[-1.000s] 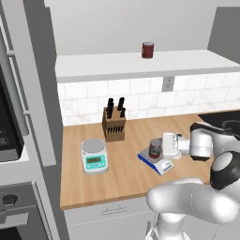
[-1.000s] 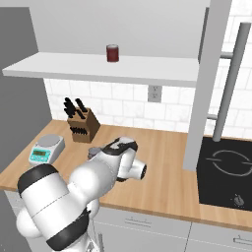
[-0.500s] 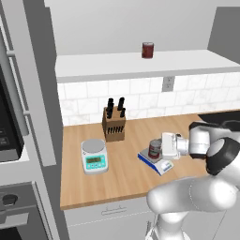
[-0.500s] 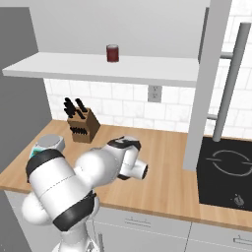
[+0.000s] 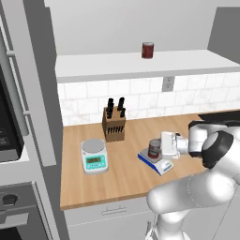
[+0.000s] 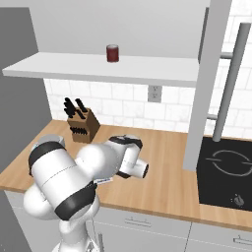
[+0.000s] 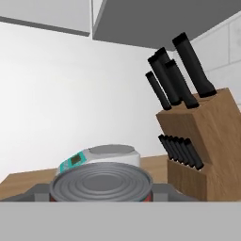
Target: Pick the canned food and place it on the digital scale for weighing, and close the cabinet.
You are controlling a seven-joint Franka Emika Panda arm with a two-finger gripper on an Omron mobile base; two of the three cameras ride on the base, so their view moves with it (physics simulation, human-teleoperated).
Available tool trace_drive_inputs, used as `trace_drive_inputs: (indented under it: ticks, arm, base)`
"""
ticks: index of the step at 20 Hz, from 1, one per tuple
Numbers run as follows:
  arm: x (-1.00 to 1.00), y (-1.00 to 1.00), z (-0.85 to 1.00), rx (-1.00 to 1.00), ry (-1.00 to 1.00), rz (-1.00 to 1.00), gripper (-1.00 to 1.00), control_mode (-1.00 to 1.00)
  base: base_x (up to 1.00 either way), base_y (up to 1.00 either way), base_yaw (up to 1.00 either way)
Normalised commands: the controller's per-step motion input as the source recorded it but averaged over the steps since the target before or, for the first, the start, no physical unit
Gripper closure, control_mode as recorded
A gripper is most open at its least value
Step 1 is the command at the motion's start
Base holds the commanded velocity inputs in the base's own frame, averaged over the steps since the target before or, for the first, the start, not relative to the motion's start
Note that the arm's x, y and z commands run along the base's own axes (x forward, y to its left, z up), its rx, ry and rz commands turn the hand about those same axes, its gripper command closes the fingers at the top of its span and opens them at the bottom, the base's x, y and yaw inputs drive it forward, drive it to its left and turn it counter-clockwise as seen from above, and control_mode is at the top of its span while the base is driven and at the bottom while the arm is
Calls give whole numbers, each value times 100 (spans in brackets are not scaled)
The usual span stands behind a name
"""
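Observation:
The canned food (image 5: 153, 149), red-labelled with a grey top, stands upright on the digital scale (image 5: 159, 165), whose blue base and white panel lie on the wooden counter. My gripper (image 5: 161, 146) reaches level from the right, tight against the can. Up close, the can's ribbed lid (image 7: 101, 181) sits low and centred, with my grey fingers showing on both sides. My fingers are closed around the can. The cabinet door (image 6: 198, 83) stands open, its long silver bar handle (image 6: 229, 83) facing right.
A dark maroon can (image 5: 147, 49) stands on the white shelf (image 5: 117, 65). A knife block (image 5: 114, 125) and a white-and-teal scale (image 5: 94, 157) sit left of the digital scale. A black cooktop (image 6: 226, 172) lies at the right, the oven column (image 5: 18, 117) at the left.
My hand and the can have stayed almost still at the digital scale. The arm's elbow has swung upward and closer behind the hand.

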Motion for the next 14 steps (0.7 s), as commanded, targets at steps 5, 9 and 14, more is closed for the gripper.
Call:
trace_drive_inputs:
  ticks: [5,9,14]
  arm:
    - [0,12,-7,0,-1,0,-100,-100]
    - [0,0,0,0,0,0,-100,-100]
    - [0,0,0,0,0,0,-100,-100]
  base:
    - [0,0,0]
    - [0,0,0]
    - [0,0,0]
